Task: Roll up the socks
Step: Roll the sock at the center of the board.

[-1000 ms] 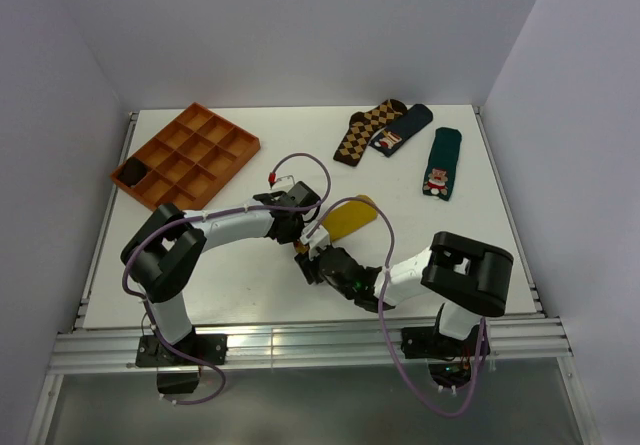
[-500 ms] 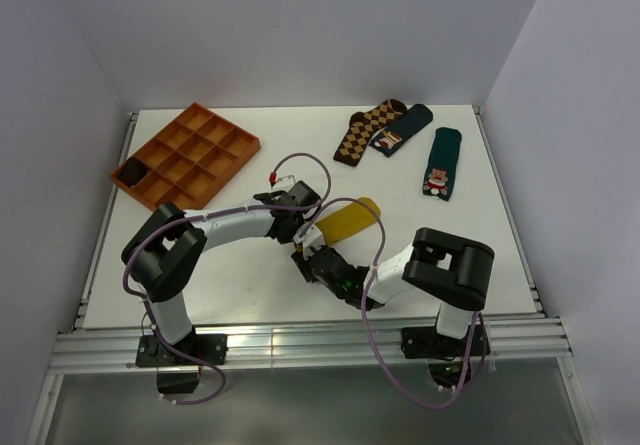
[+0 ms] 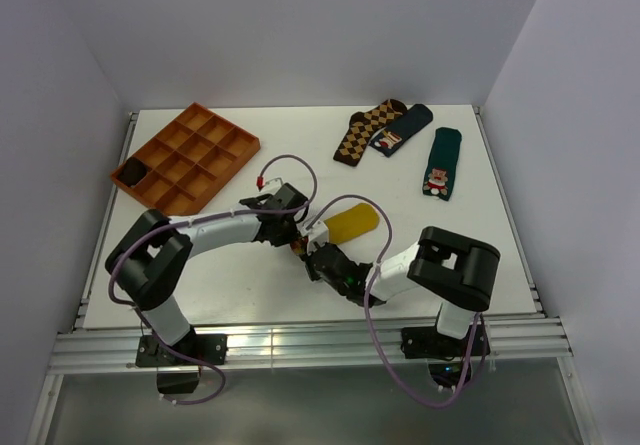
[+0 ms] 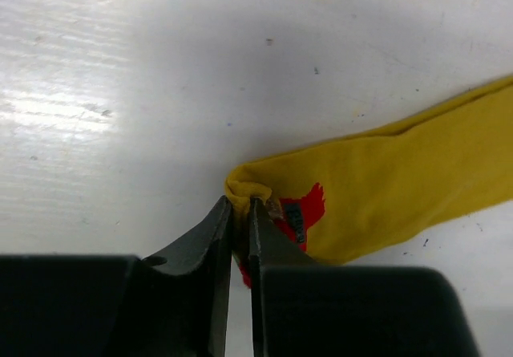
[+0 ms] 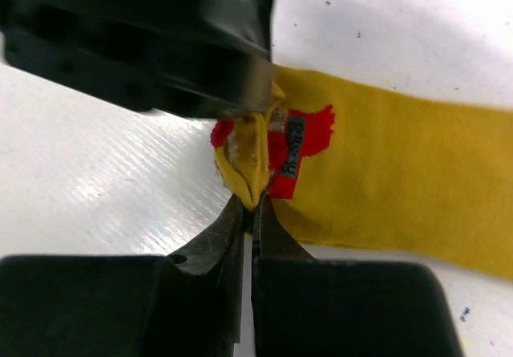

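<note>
— Left gripper (image 4: 240,212) is pressed together on the toe edge of the mustard-yellow sock (image 4: 385,184), pinching a small fold of fabric just beside the red-and-white figure (image 4: 303,212).

— And the right gripper (image 5: 250,206)?

— Closed on the same bunched toe from the near side, its tips almost touching the other arm's. The sock lies flat near the middle of the table (image 3: 250,290), with its toe at the near-left end and its cuff pointing far and right.

— So which step is this?

— I'd judge the very start of the roll. The toe is gathered into a small bunch, but nothing is wound yet.

— Next move?

— Probably turning that pinched fold over toward the cuff. Both grippers should travel together so the roll comes out tight and straight. A slip by either would likely let the fold flop open.

— Anything in the way?

— No. The argyle sock (image 3: 365,130) and the dark green socks (image 3: 441,162) lie well apart at the far right, and the orange tray (image 3: 252,148) is at the far left.
</note>
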You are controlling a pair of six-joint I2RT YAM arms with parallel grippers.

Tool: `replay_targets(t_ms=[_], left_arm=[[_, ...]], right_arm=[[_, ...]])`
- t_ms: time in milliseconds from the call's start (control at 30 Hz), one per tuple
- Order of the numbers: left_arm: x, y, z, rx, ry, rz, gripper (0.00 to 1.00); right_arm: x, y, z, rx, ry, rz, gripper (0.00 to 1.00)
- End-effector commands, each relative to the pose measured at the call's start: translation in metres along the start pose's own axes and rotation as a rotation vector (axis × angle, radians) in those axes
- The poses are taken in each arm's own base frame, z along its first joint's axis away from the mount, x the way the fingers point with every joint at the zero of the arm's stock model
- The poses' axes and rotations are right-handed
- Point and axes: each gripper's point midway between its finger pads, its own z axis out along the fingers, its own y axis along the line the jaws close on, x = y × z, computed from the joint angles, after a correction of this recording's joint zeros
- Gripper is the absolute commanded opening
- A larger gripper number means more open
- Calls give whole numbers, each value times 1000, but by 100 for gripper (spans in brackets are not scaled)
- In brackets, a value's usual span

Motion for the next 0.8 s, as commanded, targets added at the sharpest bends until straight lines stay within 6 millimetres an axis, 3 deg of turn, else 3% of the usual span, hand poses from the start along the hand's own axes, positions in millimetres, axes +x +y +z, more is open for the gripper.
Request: replay_targets(t_ms=[0, 133, 200, 267, 300, 333, 367, 467, 533, 633, 767], left_arm=[[-18, 2, -15, 65, -33, -94, 16], [-29, 0, -19, 99, -48, -107, 10], [-31, -3, -18, 99, -44, -94, 5], [-29, -3, -17, 97, -39, -91, 4], [-29, -1, -14, 87, -39, -90, 2], [-27, 0, -13, 83, -38, -87, 2], [-26, 3, -12, 77, -36, -87, 1], [-25, 4, -10, 73, -33, -85, 1], [-24, 3, -10, 81, -33, -84, 0], [-25, 3, -9, 78, -35, -78, 0], [-23, 6, -7, 72, -33, -71, 0]], right_arm=[[13, -4, -6, -28, 71, 63, 0], [10, -1, -6, -78, 93, 75, 5], [10, 0, -9, -97, 106, 67, 27], [-2, 8, -17, -153, 88, 90, 46], [-7, 9, -19, -168, 84, 96, 50], [-27, 12, -24, -192, 48, 112, 53], [-26, 11, -28, -195, 67, 109, 56], [-48, -4, -39, -177, 29, 182, 58], [-57, -30, -37, -107, 16, 250, 58], [-55, -76, -34, 66, 57, 303, 58], [-45, -110, -20, 185, 127, 373, 58]])
